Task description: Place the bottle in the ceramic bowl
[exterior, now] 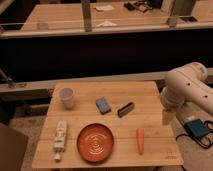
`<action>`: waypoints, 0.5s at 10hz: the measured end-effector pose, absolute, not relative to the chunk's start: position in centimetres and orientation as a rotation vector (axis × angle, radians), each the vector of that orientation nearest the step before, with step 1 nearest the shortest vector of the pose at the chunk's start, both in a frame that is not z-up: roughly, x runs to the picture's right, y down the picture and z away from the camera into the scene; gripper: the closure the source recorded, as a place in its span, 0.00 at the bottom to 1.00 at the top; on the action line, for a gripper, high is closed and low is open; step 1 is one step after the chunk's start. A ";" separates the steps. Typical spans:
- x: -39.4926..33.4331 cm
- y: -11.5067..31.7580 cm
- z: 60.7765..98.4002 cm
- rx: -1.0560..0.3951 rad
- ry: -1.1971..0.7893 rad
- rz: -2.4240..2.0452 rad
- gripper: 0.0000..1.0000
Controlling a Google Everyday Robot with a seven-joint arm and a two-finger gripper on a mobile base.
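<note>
**Lying lengthwise on the left of the worktop, the bottle sits just beside the bowl**

The small slim white plastic bottle (pixel 60 138) lies flat on the pale wooden worktop (pixel 150 95), at its near-left part. Its long axis runs near to far, leaning only slightly off that line. The broader body is at the far end and the narrower cap end points toward the near edge.

Just to its right, apart from it by a thin strip of wood, is the round shallow orange-red ceramic bowl (pixel 95 143). It sits upright, with white ring marks at its centre. The bottle is outside the bowl and about level with it.

The robot's hand (pixel 168 118) hangs at the lower end of the bulky white arm (pixel 187 90), over the right edge of the worktop. It is well apart from both bottle and bowl, with most of the board between them. Whether the hand is apart or together cannot be told. It touches none of the things on the wood.

A white paper cup (pixel 67 97) stands upright at the far left. A small blue-grey block (pixel 103 105) and a short dark bar (pixel 125 109) lie near the middle. An orange carrot (pixel 140 140) lies near to far at the near right, between the bowl and the hand's side.
</note>
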State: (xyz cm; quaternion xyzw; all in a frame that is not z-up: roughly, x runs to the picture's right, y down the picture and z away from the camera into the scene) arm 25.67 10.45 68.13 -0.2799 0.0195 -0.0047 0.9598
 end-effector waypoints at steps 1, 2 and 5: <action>23.8 10.3 68.1 -0.566 0.037 -0.034 0.20; 23.2 10.2 68.1 -0.564 0.037 -0.050 0.20; 22.1 10.0 67.9 -0.569 0.032 -0.096 0.20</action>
